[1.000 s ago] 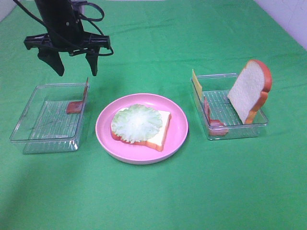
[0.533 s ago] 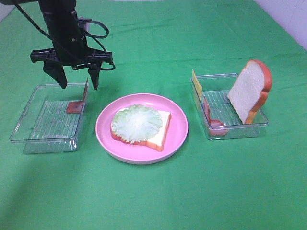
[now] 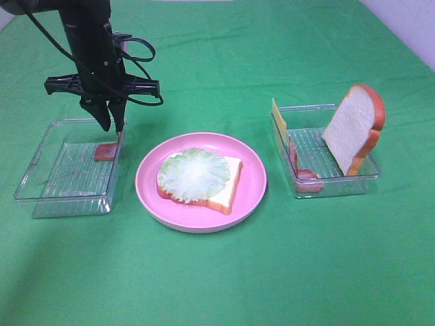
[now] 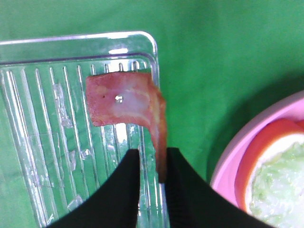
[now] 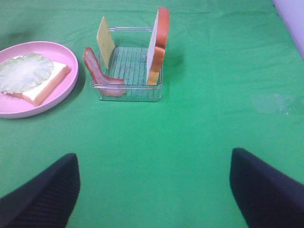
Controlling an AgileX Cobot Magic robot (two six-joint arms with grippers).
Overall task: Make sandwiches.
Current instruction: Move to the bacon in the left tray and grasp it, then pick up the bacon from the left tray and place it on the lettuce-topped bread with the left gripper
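Note:
On the pink plate (image 3: 255,183) lies a bread slice (image 3: 231,182) topped with pale green lettuce (image 3: 196,173). A reddish bacon strip (image 3: 105,151) sits in the left clear tray (image 3: 30,170), one end bent up against the tray's wall. My left gripper (image 3: 113,129) reaches down into that corner. In the left wrist view the left gripper (image 4: 152,161) has its jaws nearly closed around the upright end of the bacon strip (image 4: 123,102). My right gripper (image 5: 154,190) hovers wide open over bare cloth, holding nothing.
The right clear tray (image 3: 340,185) holds an upright bread slice (image 3: 353,129), a yellow cheese square (image 3: 279,119) and another bacon strip (image 3: 299,168). Green cloth covers the table all around.
My left gripper has dropped from above the left tray into its corner, and its jaws have nearly closed from wide apart around the standing end of the bacon strip. The right gripper has not moved.

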